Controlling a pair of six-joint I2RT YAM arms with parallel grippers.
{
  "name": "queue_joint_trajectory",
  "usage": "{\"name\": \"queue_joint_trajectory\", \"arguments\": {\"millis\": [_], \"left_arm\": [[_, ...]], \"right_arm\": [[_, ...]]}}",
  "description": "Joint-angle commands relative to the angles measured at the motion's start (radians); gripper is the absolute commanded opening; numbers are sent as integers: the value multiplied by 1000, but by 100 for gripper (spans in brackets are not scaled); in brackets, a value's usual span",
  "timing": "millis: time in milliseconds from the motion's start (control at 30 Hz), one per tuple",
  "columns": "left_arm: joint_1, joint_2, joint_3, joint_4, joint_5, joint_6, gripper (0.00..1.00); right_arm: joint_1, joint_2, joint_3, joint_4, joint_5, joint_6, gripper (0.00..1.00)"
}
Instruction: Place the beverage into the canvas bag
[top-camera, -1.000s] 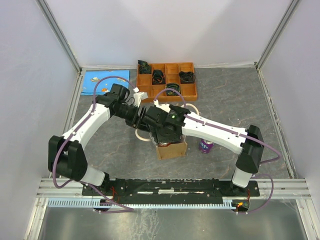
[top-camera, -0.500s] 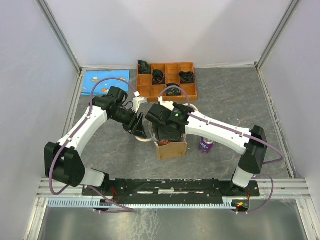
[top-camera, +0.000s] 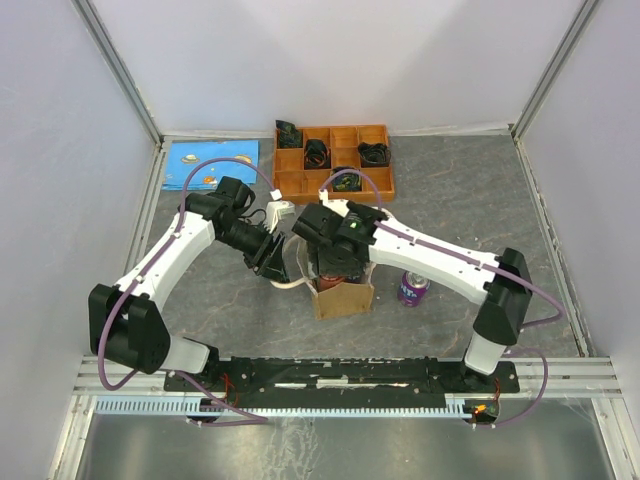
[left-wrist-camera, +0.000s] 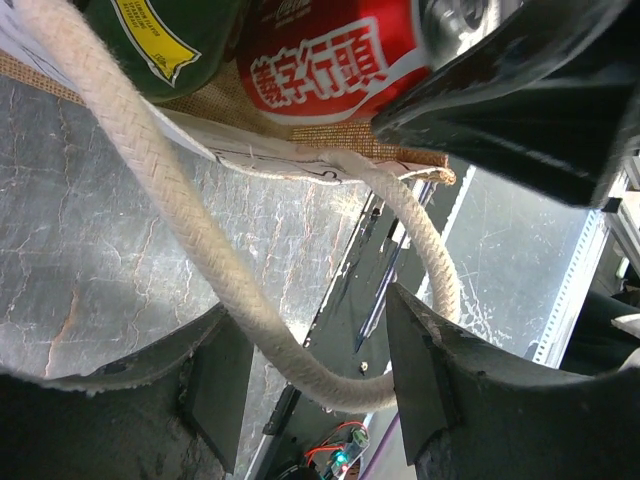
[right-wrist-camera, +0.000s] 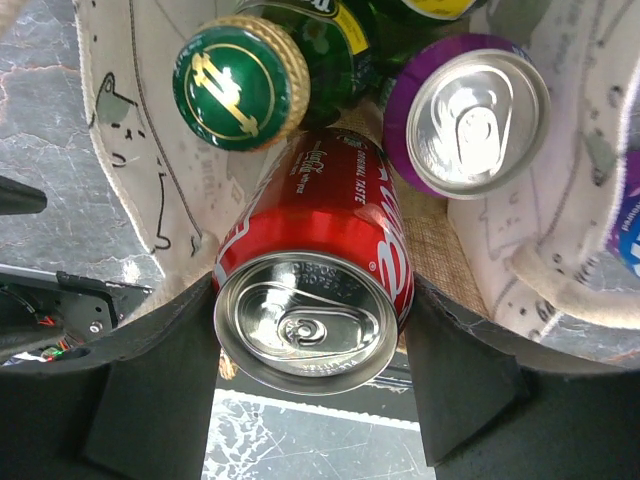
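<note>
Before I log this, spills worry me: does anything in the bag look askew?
The red can in the right claw leans slanted in the canvas bag, unlike the upright purple can. No spill shows.

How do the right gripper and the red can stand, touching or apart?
Touching. The right wrist view shows the right gripper with both fingers against the sides of the red can, no gap visible.
</note>
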Motion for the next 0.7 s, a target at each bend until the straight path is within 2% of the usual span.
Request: {"name": "queue_joint_trajectory", "arguments": {"millis": [0, 333, 667], "left_arm": [[-3, -24, 15, -13, 33, 46, 61], [-3, -10, 19, 8, 35, 37, 61], [-3, -5, 16, 11, 37, 37, 61]], "right_arm": [[-6, 35, 20, 84, -11, -16, 0], [-5, 77, -36, 101, -49, -24, 0], [3, 120, -96, 185, -124, -26, 0]]}}
